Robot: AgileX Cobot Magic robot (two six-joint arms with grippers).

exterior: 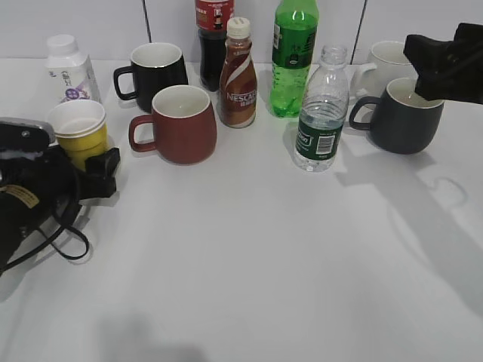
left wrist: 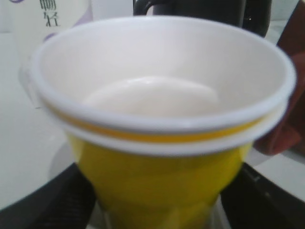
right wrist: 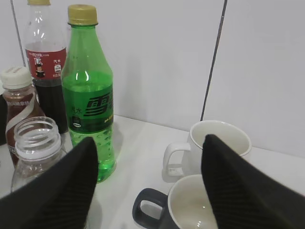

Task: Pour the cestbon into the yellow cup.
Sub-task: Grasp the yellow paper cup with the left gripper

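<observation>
The cestbon (exterior: 320, 113), a clear capless bottle with a dark green label, stands upright at centre right; its open neck shows in the right wrist view (right wrist: 37, 143). The yellow cup (exterior: 79, 132) stands at the far left and fills the left wrist view (left wrist: 159, 129). My left gripper (exterior: 94, 167) is open around the cup's lower body, a black finger on each side (left wrist: 157, 200). My right gripper (exterior: 434, 72) is open and empty, raised above the dark grey mug, to the right of the cestbon; it also shows in the right wrist view (right wrist: 150, 157).
A dark red mug (exterior: 177, 124), a black mug (exterior: 155, 72), a Nescafe bottle (exterior: 238, 75), a cola bottle (exterior: 213, 34) and a bright green bottle (exterior: 294, 56) stand at the back. A dark grey mug (exterior: 404, 117) and a white mug (exterior: 392, 60) are at right. A white bottle (exterior: 68, 68) stands behind the cup.
</observation>
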